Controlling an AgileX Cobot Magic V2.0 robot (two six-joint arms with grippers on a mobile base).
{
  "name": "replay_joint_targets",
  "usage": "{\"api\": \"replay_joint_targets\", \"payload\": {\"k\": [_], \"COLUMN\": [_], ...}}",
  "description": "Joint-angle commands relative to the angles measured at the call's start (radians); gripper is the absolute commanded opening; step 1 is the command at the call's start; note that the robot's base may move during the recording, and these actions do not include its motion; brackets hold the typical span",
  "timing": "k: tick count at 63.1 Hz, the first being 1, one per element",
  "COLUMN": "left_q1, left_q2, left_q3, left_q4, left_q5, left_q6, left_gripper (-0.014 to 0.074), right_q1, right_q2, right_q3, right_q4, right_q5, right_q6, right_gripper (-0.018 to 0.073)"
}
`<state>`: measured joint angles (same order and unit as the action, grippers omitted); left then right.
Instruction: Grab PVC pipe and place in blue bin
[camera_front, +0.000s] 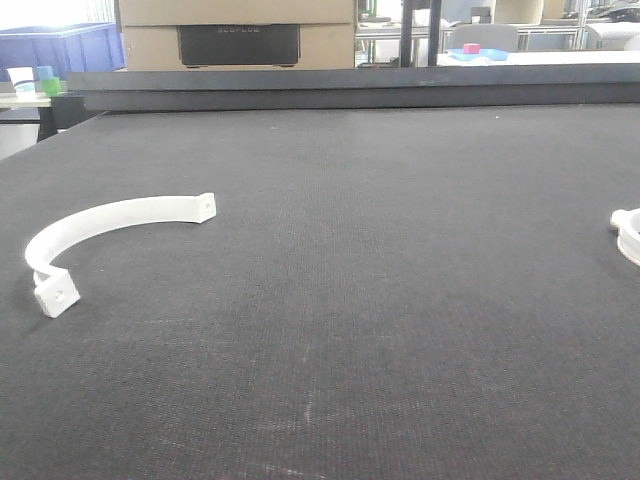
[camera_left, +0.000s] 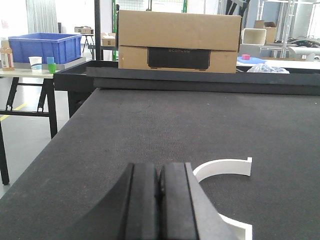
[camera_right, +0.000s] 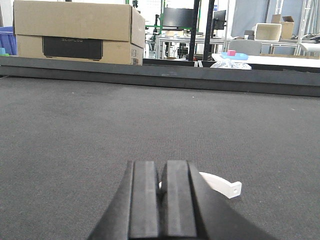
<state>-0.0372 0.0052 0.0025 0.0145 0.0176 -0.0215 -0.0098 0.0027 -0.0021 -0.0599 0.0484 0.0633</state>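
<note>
Left wrist-mounted view has the left jaws clenched pad to pad on nothing, with a curved white PVC pipe piece (camera_left: 222, 166) lying on the dark tabletop (camera_left: 200, 120) just beyond them to the right. The right jaws are likewise pressed shut, a second PVC piece (camera_right: 220, 184) resting just past their tips. Far off left, the blue bin (camera_left: 45, 47) sits on a side table (camera_left: 65, 63).

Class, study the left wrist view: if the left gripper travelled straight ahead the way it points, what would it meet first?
Probably the raised dark rail at the far end; the left gripper might graze the white curved piece lying just right of its line. Depth is unclear.
</note>
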Motion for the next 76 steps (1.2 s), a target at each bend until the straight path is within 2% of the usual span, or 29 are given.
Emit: {"api": "replay_joint_targets", "payload": {"k": [1, 60, 65, 69, 76], "left_q1": [0.002, 0.002, 0.002, 0.002, 0.002], "left_q2": [-0.005, -0.005, -0.005, -0.005, -0.005], "left_q3": [-0.002, -0.002, -0.002, -0.002, -0.002], "left_q4": [-0.003, -0.003, -0.003, -0.003, -0.032], "left_q5": [-0.018, -0.018, -0.046, -0.072, -0.054], "left_q6": [-0.006, -0.006, -0.006, -0.006, -0.006], "left_gripper": [-0.0111, -0.0111, -0.0111, -0.0111, -0.0111], "right_q1": [-0.007, -0.007, -0.007, -0.007, -0.007], "right_q2": [-0.003, -0.003, -0.003, -0.003, -0.003], "right_q3": [0.002, 0.002, 0.002, 0.002, 0.002], "right_q4": [-0.006, -0.006, -0.006, -0.006, 0.018], "right_q5": [-0.013, -0.013, -0.013, -0.041, -0.196], "right_q6": [-0.002, -0.002, -0.002, -0.002, 0.037], "right_gripper": [-0.0162, -0.0162, -0.0162, -0.0162, -0.0162]}}
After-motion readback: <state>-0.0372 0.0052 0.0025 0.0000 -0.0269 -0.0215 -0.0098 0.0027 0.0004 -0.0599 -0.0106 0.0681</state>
